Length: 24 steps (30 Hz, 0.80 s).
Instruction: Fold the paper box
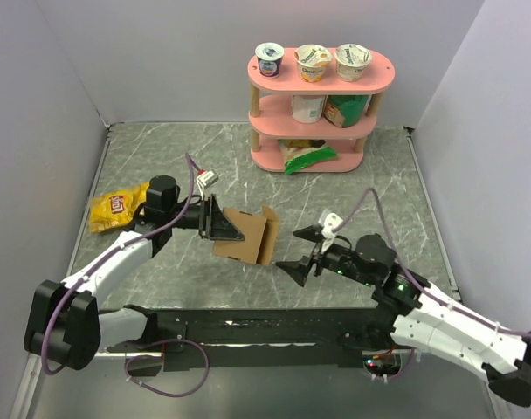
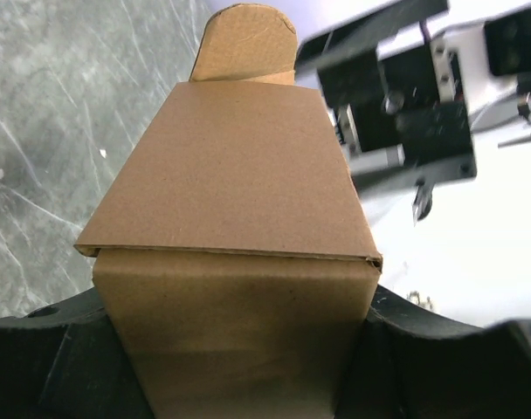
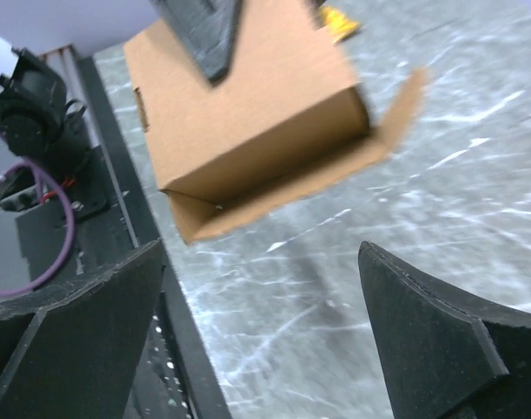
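Starting at the left, the crinkled yellow snack bag [image 1: 115,209] lies beside my left arm, away from the work. My left hand [image 1: 215,223] clamps the plain brown cardboard box [image 1: 248,234] by its closed end, over the middle of the grey marbled worktop [image 1: 362,192], mouth facing right. Squeezing harder could crease the thin walls; a looser hold could let it twist. Its end flap [image 3: 403,109] hangs open. My right hand [image 1: 292,250] hovers just beside it, spread wide and empty; an off-centre push might buckle the flap or swing the box. Bare worktop lies rightward, the pink three-tier shelf [image 1: 322,122] well behind.
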### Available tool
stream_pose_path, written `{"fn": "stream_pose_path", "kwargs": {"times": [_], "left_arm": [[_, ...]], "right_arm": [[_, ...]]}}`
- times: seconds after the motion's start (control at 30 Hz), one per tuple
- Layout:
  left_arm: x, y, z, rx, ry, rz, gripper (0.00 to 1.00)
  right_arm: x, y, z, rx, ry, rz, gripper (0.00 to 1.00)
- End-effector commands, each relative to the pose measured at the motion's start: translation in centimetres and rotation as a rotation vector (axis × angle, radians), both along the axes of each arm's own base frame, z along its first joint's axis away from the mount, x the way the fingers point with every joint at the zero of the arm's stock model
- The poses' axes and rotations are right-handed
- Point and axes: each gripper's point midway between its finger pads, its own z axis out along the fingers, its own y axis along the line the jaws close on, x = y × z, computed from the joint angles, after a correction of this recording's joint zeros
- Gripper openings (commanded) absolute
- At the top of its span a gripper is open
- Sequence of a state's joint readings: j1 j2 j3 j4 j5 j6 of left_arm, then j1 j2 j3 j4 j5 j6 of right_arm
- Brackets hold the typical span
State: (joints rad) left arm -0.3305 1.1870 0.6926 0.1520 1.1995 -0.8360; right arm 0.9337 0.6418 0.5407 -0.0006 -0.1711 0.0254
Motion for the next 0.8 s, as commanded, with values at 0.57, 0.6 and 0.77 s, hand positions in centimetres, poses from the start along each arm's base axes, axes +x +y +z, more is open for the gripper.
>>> {"fn": "stream_pose_path", "kwargs": {"times": [0.57,0.6,0.77], "left_arm": [[-4.7,0.4,3.4,-0.060,-0.284,-0.199,0.44],[-4.6,0.4,3.5,-0.058,-0.286,-0.198,0.44],[-4.9,0.2,3.9,-0.067,-0.294,-0.213,0.44]], "right_arm": [[1.2,1.1,7.2,0.037,-0.042,0.091,0.88],[1.0,1.3,7.3,0.034,-0.039,0.106,0.87],[1.9,2.0,6.3,0.010,-0.023,0.099,0.78]]}}
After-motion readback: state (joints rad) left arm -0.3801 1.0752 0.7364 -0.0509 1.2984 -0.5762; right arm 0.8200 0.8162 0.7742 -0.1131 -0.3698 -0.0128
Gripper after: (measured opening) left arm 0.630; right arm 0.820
